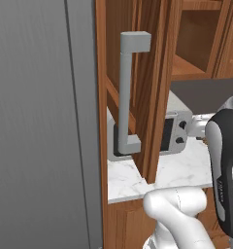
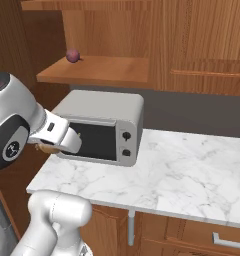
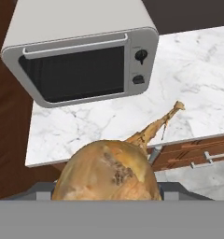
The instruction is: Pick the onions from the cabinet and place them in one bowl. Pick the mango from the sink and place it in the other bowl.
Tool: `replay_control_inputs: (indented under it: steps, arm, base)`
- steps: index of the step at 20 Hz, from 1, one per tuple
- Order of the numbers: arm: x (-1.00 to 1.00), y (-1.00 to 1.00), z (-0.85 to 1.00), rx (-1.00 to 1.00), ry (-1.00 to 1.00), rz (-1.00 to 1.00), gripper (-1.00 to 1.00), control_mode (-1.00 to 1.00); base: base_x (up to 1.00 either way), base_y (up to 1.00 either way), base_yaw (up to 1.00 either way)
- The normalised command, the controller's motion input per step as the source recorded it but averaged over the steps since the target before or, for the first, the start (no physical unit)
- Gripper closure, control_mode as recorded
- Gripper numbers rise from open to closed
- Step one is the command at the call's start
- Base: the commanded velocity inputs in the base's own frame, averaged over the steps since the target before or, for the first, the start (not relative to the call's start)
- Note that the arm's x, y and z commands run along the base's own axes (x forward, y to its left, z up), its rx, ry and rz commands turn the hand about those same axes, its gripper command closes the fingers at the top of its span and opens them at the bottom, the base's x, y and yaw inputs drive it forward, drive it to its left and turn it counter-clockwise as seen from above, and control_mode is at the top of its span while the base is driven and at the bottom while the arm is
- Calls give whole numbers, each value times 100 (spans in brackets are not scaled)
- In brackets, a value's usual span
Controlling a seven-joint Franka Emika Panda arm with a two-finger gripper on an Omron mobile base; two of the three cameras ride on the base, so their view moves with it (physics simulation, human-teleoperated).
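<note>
Gripper (image 3: 107, 198) pinching tan onion (image 3: 107, 170); toaster oven (image 3: 81, 56) at 12 o'clock. You carry it to tan bowl next.

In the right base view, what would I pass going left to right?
Robot arm → purple onion on the cabinet shelf → toaster oven → marble counter.
</note>
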Motion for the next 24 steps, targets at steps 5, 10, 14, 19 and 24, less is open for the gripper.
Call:
replay_control_inputs:
  steps: [5, 10, 14, 19, 24]
  arm:
    - [0, 0, 0, 0, 0, 0, 100, 100]
    - [0, 0, 0, 0, 0, 0, 100, 100]
    - [0, 0, 0, 0, 0, 0, 100, 100]
    - [0, 0, 0, 0, 0, 0, 100, 100]
    - [0, 0, 0, 0, 0, 0, 100, 100]
  base:
    - [-9, -21, -3]
    - [-14, -47, -15]
    - [-5, -56, -22]
    - [2, -42, -32]
    - [4, -23, -42]
